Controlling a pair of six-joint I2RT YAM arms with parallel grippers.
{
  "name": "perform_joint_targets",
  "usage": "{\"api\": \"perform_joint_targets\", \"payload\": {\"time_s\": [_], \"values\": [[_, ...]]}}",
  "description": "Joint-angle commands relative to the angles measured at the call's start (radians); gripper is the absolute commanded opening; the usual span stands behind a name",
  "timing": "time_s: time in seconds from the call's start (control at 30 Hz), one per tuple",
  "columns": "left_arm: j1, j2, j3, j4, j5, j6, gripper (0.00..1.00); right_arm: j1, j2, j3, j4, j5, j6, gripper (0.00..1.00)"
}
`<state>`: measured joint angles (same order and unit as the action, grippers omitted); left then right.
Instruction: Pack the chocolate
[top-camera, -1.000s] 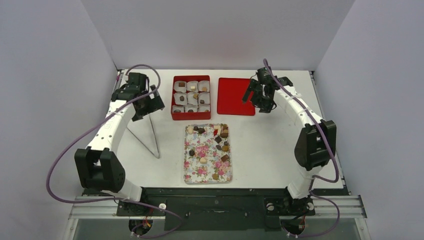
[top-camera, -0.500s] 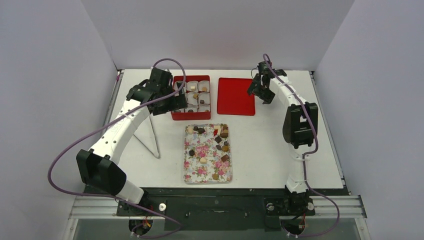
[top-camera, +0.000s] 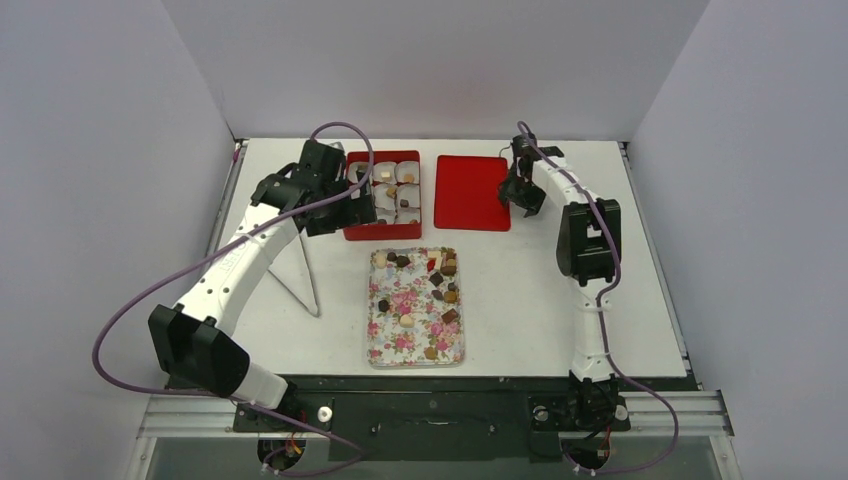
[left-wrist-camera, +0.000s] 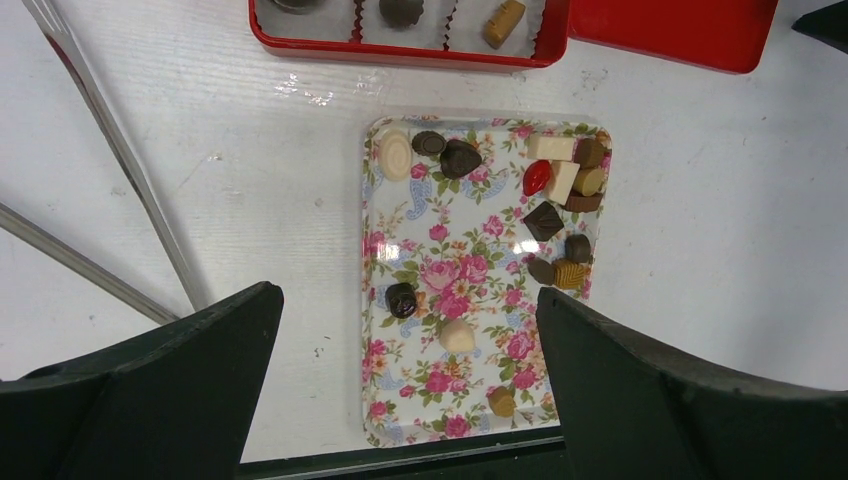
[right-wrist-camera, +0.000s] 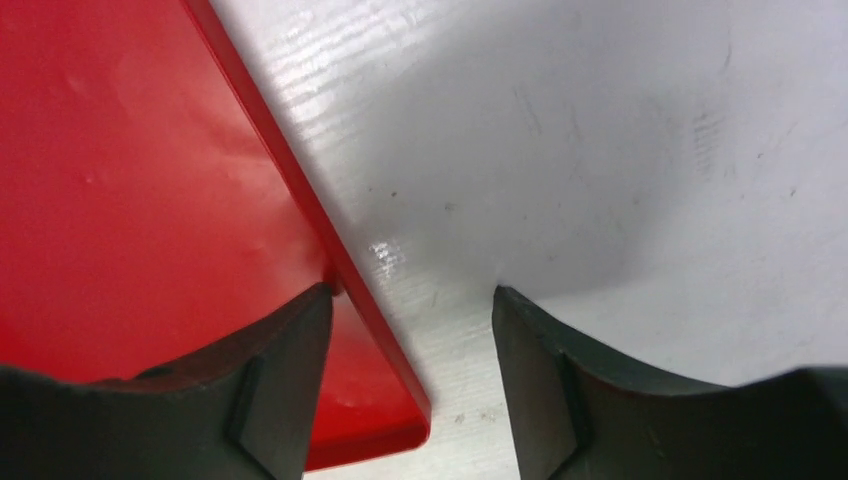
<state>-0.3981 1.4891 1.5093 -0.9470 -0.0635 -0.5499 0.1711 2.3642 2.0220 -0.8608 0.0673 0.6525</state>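
Observation:
The chocolate (top-camera: 441, 281) lies loose on a floral tray (top-camera: 395, 335); the left wrist view shows dark, tan, cream and one red piece (left-wrist-camera: 563, 190) on it. More pieces sit in paper cups in the red box (top-camera: 383, 195). My left gripper (top-camera: 350, 205) hangs open over the box's left side, and its fingers (left-wrist-camera: 150, 390) frame the tray from high up. My right gripper (right-wrist-camera: 410, 295) is low at the right edge of the red lid (right-wrist-camera: 150, 180). Its jaws stand apart astride the rim near a corner, one finger over the lid, the other over the table.
The red lid (top-camera: 472, 192) lies flat to the right of the box. A pair of thin metal tongs lies left of the tray, under my left arm. White walls close in the table on three sides.
My left arm swung right, from the table's left side to over the box. My right gripper dropped to the lid's right edge and its jaws narrowed.

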Motion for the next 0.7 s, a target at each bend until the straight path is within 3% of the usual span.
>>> {"api": "perform_joint_targets", "payload": {"time_s": [0.0,0.17,0.43,0.5,0.67], "values": [[-0.009,-0.05,-0.014,0.001,0.019,0.017,0.99,0.028,0.019,0.053,0.016,0.013,-0.017,0.54],[-0.022,-0.049,-0.02,0.008,0.025,0.021,0.99,0.059,0.046,0.06,0.019,0.012,-0.017,0.45],[-0.05,-0.077,-0.061,0.077,0.037,0.023,0.99,0.052,0.004,-0.016,0.027,0.085,-0.002,0.12],[-0.062,-0.091,-0.086,0.119,0.038,0.018,0.99,0.051,-0.008,-0.036,0.04,0.093,-0.008,0.0],[-0.097,-0.127,-0.176,0.254,0.06,-0.024,0.99,0.049,-0.06,-0.126,0.113,0.084,-0.012,0.0]]}}
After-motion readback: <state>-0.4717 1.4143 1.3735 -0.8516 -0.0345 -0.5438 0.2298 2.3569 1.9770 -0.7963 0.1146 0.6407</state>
